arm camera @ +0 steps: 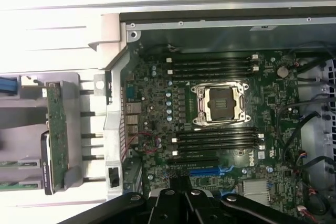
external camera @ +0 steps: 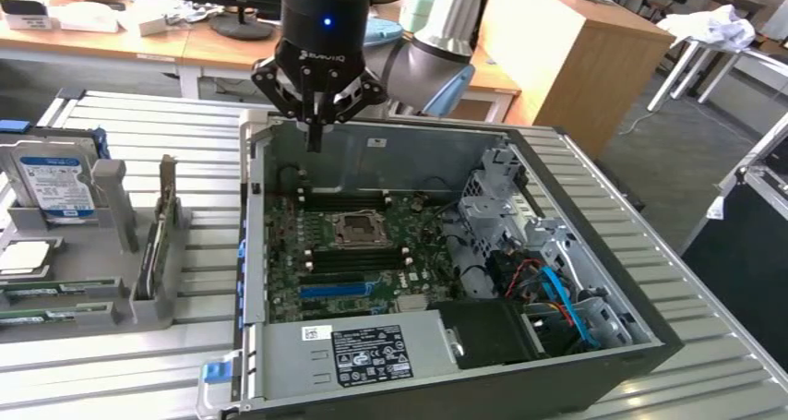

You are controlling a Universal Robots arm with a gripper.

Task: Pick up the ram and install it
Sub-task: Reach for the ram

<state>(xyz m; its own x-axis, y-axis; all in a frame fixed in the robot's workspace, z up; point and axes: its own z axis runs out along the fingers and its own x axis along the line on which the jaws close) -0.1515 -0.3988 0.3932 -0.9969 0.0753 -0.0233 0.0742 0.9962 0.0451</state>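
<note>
Pincer (external camera: pixel 316 141), closed and empty, hangs over the inside of the open case (external camera: pixel 394 157).

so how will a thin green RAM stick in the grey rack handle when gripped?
The thin green RAM stick looks a slim flat board: probably stiff, light. So thin, likely fragile if bent. Slotted in the grey plastic rack, unlikely to roll or tip.

The motherboard (external camera: pixel 351 249) is green, its slot (external camera: pixel 335 290) blue, the end effector (external camera: pixel 316 143) black.

Ribbed metal table (external camera: pixel 124 374), open computer case (external camera: pixel 407 162) on it, grey parts rack (external camera: pixel 111 194) alongside
</note>
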